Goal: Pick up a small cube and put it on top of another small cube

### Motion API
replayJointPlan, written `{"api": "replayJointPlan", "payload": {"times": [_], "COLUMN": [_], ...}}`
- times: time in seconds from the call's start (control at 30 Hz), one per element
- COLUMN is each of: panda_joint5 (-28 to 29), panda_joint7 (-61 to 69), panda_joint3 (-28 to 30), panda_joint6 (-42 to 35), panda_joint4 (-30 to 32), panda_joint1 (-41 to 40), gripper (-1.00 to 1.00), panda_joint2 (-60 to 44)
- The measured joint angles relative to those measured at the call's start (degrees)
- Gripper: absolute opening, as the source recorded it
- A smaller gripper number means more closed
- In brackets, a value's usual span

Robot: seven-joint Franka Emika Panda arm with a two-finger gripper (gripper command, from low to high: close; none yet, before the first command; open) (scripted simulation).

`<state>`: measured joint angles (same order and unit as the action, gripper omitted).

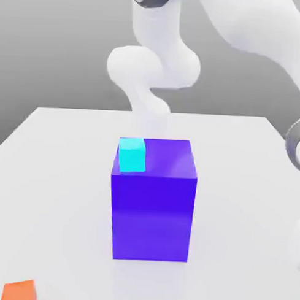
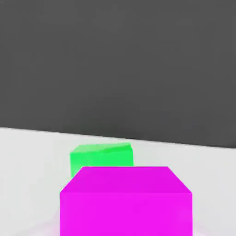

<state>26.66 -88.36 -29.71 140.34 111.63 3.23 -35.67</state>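
- Pink cube [image 2: 126, 214] sits square in the gripper [image 2: 126, 225]; I read it as clenched on that cube.
- Green cube [image 2: 101, 156] is my landmark. Pink is on the camera's side of it, covering part of it; any gap between them I can't tell.
- Cube has no long axis to mind. Green looks slightly turned against pink, so I may need a small twist to square up.
- If green is the base, which I judge likely, my next move is to carry pink over it, high enough to clear its top edge. Risk: a low approach shoves green away.
- One arm [image 1: 154, 73], so no choice of hand.
- Exterior view gives me the blue block [image 1: 152, 217] with the cyan cube [image 1: 132, 156] on top, plus the orange cube [image 1: 20, 291]. Hand view gives me pink against green. How green lies to the block, I can't tell.
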Motion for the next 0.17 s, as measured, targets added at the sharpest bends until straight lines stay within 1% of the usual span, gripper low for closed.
{"api": "replayJointPlan", "payload": {"times": [0.17], "panda_joint5": [0.0], "panda_joint7": [0.0], "panda_joint3": [0.0], "panda_joint6": [0.0], "panda_joint4": [0.0], "panda_joint1": [0.0], "gripper": [1.0], "panda_joint2": [0.0]}}
